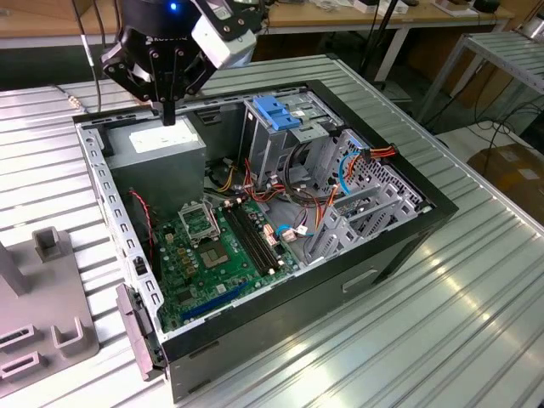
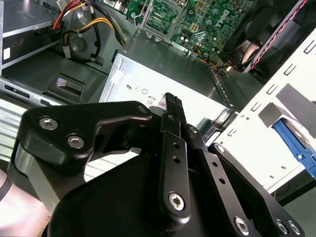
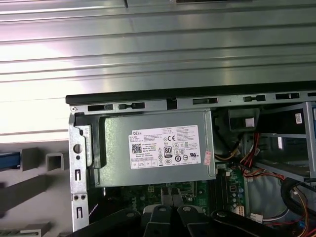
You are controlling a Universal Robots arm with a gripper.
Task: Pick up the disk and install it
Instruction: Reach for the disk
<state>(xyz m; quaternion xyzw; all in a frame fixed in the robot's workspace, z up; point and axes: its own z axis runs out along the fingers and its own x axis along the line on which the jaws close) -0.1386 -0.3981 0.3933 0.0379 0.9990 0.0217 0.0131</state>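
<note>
Standing at the exterior view's left, a grey plastic slotted fixture (image 1: 64, 327) sits outside the open black computer case (image 1: 442, 208); the blue-railed disk (image 3: 9, 159) shows its bright blue carrier edge beside that fixture in the first wrist view; the black gripper (image 1: 168, 115), fingers drawn together on nothing, hangs just above the grey boxy metal power supply (image 1: 157, 157); further right rises the tall grey metal drive cage (image 1: 272, 149).

Gripper (image 3: 173, 198), jaws together, near grey power supply (image 3: 116, 153) in open case (image 3: 197, 94) on ribbed table (image 3: 148, 44).
</note>
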